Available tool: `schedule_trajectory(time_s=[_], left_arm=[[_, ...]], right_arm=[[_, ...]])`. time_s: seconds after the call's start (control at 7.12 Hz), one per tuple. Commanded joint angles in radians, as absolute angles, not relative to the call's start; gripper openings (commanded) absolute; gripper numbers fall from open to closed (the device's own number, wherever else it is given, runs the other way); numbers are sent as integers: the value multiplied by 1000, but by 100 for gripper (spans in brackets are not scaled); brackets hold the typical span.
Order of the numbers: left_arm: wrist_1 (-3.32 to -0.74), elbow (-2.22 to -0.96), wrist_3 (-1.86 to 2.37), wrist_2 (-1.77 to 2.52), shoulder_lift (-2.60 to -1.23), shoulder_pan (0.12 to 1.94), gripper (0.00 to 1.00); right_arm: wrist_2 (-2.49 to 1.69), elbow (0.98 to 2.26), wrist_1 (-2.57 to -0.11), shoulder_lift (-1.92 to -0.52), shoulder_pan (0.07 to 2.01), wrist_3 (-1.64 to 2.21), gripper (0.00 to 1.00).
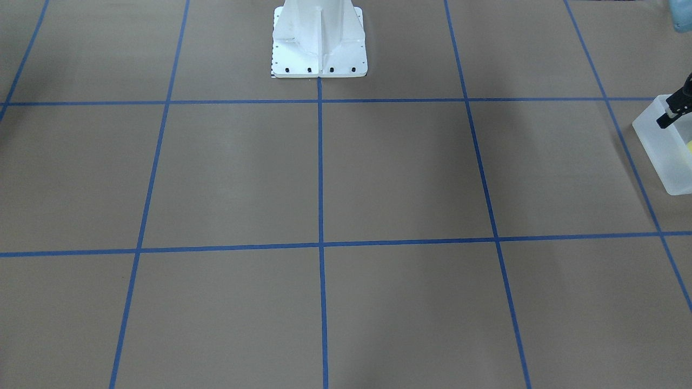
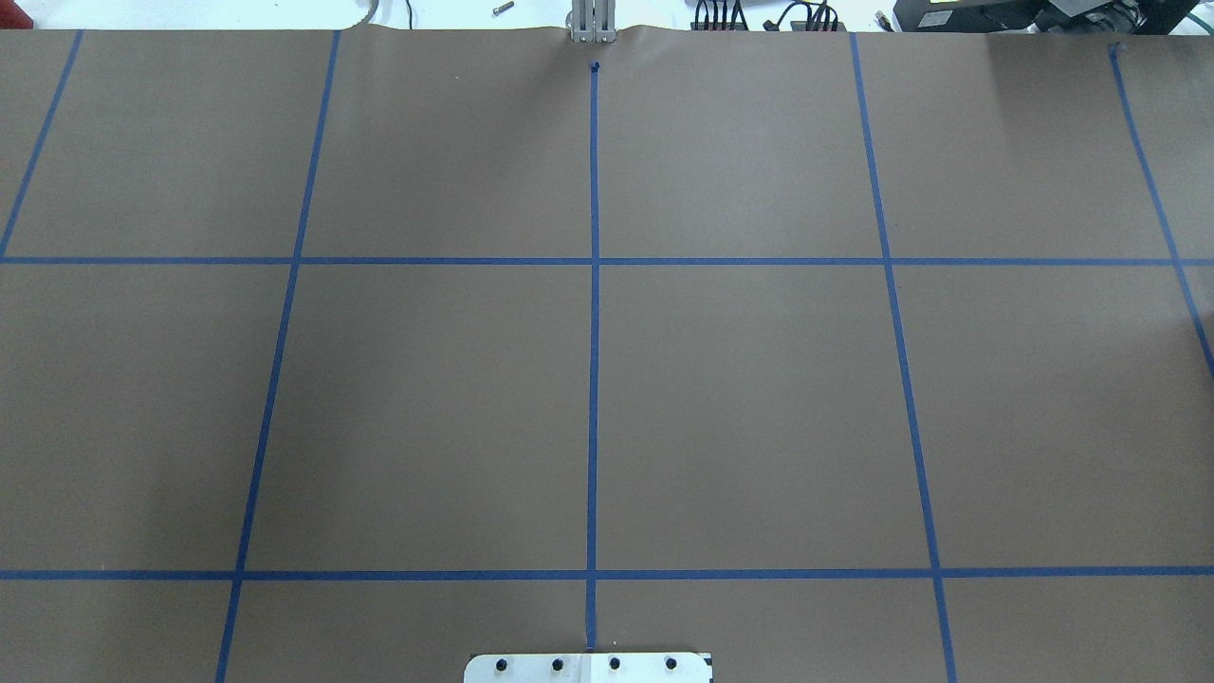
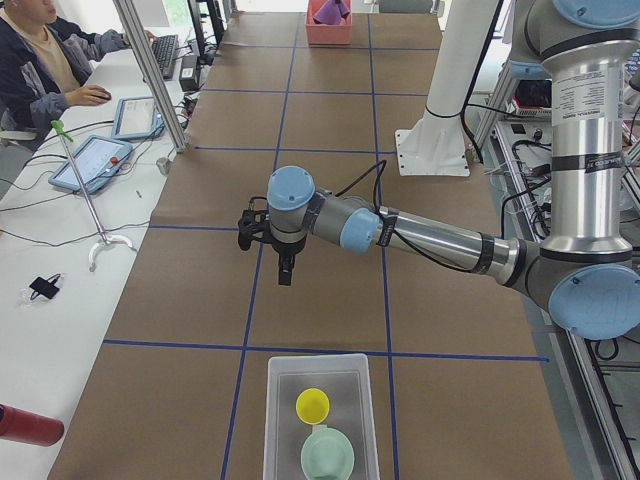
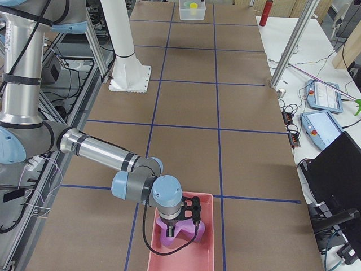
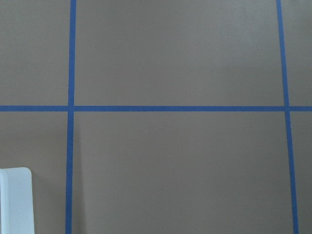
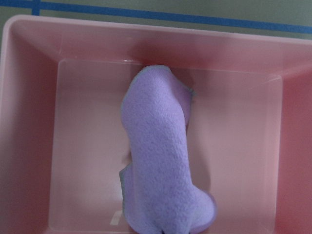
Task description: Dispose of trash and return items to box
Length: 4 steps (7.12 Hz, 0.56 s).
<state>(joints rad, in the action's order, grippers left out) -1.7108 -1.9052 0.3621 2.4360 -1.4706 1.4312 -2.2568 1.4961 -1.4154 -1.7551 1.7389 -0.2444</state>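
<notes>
The box (image 3: 276, 420), a frosted-white tub, stands at the near table end with the yellow cup (image 3: 312, 405) and the mint-green bowl (image 3: 327, 456) inside it. The same box shows at the right edge (image 1: 657, 141) and as a corner (image 5: 14, 200). My left gripper (image 3: 281, 266) hangs above the table just beyond the box; only a black part of it (image 1: 673, 111) shows, so I cannot tell its state. My right gripper (image 4: 181, 224) is above a pink bin (image 4: 208, 248), at a purple fuzzy cloth (image 6: 158, 161). Its fingers are not visible in the wrist view.
The white pedestal base (image 1: 319, 48) is bolted at the table's robot side. A person (image 3: 40, 60) sits at a side desk with tablets (image 3: 92, 162). A red bottle (image 3: 25, 425) lies beside the table. Blue tape lines mark a grid on the brown tabletop.
</notes>
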Motion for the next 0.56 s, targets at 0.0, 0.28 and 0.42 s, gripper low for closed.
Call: schedule_trajectory(time_s=[0.0, 0.28, 0.42], left_arm=[[-1712, -1904, 361, 2434, -1468, 1431, 98], [-1710, -1901, 251, 2381, -1464, 1436, 98], [-1703, -1891, 159, 2329, -1459, 1439, 98]], right_arm=[[-2256, 1418, -1407, -1695, 1738, -239, 96], [-2267, 1425, -1420, -1652, 1738, -206, 100], [-2305, 1430, -1420, -1628, 1738, -177, 100]])
